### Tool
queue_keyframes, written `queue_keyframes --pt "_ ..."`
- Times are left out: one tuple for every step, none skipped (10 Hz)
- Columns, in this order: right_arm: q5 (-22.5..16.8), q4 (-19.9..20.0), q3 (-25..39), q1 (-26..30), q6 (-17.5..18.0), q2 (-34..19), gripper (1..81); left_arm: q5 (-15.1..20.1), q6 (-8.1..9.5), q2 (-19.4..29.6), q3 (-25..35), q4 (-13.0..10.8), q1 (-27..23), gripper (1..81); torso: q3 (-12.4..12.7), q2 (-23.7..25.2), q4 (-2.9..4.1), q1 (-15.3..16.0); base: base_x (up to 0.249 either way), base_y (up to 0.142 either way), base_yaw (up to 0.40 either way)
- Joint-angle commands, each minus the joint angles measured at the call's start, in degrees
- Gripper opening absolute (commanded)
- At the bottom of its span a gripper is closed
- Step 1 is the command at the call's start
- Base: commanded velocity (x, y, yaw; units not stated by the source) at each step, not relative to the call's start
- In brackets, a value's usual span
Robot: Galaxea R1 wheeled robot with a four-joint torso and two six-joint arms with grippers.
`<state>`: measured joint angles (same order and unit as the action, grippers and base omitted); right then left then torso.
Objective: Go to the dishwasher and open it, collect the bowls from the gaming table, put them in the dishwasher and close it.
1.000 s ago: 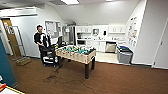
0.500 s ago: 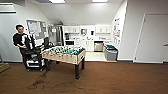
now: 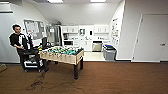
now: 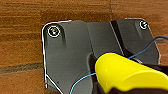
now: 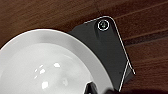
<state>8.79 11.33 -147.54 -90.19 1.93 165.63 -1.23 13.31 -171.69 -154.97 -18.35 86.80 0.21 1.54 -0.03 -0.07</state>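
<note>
The dishwasher (image 3: 97, 46) shows as a steel front under the white kitchen counter at the far end of the room, door closed. The gaming table stands ahead on the left. A yellow bowl (image 4: 130, 72) hangs over the brown floor in the left wrist view, with my left gripper (image 4: 105, 88) shut on it. A white bowl (image 5: 45, 67) looms large in the right wrist view, and my right gripper (image 5: 97, 90) is shut on its rim.
A table-football table (image 3: 62, 55) stands ahead on the left. A person (image 3: 18, 41) stands behind a black cart (image 3: 31, 58), with cables (image 3: 40, 81) on the floor. A grey bin (image 3: 109, 53) sits by the right wall. Brown floor lies open to the right.
The whole head view has shifted: the table-football table and the person now sit further left and a little larger. Both bowls stay held.
</note>
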Motion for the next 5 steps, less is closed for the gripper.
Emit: queue_keyframes --pt "-2.8 -0.7 0.2 3.0 -0.1 -0.5 1.0 2.5 -0.3 0.4 0.0 -0.1 -3.4 1.0 0.0 0.0 0.0 0.1 0.0 0.0 0.0" --pt "-2.8 -0.7 0.2 3.0 -0.1 -0.5 1.0 2.5 -0.3 0.4 0.0 -0.1 -3.4 1.0 0.0 0.0 0.0 0.1 0.0 0.0 0.0" --pt "-2.8 -0.7 0.2 3.0 -0.1 -0.5 1.0 2.5 -0.3 0.3 0.0 -0.2 -3.4 1.0 0.0 0.0 0.0 0.1 0.0 0.0 0.0" --pt "-2.8 -0.7 0.2 3.1 -0.2 -0.5 1.0 2.5 -0.3 0.3 0.0 -0.2 -3.4 1.0 0.0 0.0 0.0 0.1 0.0 0.0 0.0" --pt "-2.8 -0.7 0.2 2.9 -0.1 -0.5 1.0 2.5 -0.3 0.3 0.0 -0.3 -3.4 1.0 0.0 0.0 0.0 0.1 0.0 0.0 0.0"
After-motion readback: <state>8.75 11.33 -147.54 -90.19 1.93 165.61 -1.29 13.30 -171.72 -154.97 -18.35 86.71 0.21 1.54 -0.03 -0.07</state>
